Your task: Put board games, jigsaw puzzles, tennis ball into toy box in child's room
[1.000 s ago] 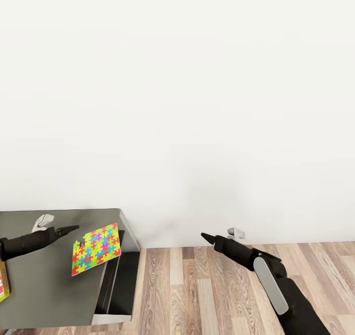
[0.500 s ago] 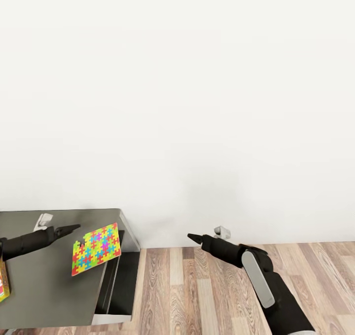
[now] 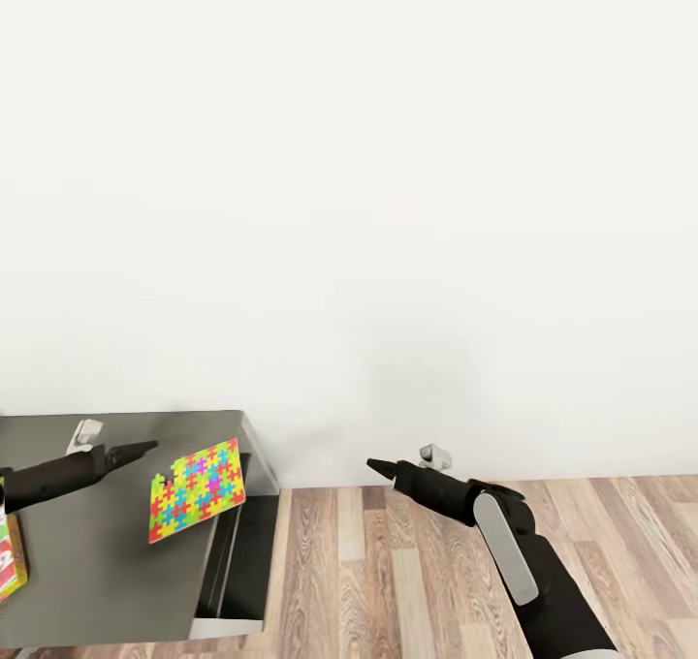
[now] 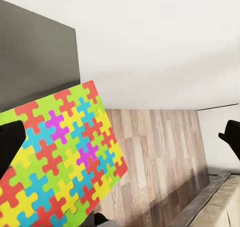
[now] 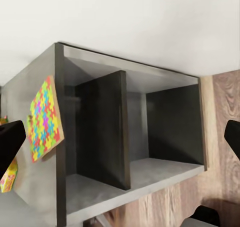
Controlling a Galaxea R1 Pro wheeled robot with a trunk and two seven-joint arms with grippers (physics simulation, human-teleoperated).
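1. On the dark grey table section (image 3: 97, 543) near its corner lies 1 jigsaw puzzle (image 3: 197, 489), flat on the top, with an edge at or just past the table's end above the open shelves. From the right wrist view you can see that same puzzle (image 5: 44, 118) near the rim above the shelf compartments.
2. Judging from these views, the task is far from finished: this puzzle is not in the toy box, and you have no toy box, bed or tennis ball in sight to check against.
3. At the far left of the table, well apart from the puzzle, a second colourful box (image 3: 10, 554) pokes into the head view; it is cut off, so you cannot tell which toy it is.
4. Your left gripper (image 3: 145, 447) hovers over the table just beside the puzzle's far corner, not touching it. Whether its fingers are parted or closed cannot be told; it carries nothing visible.
5. Your right gripper (image 3: 376, 465) hangs over the wooden floor (image 3: 407, 581), well apart from the table, and grasps nothing; its finger spread is also unclear.
6. The puzzle looks thin and rigid, a rectangle covered in interlocking yellow, pink, green, blue and red pieces (image 4: 65, 152), bright against the grey.
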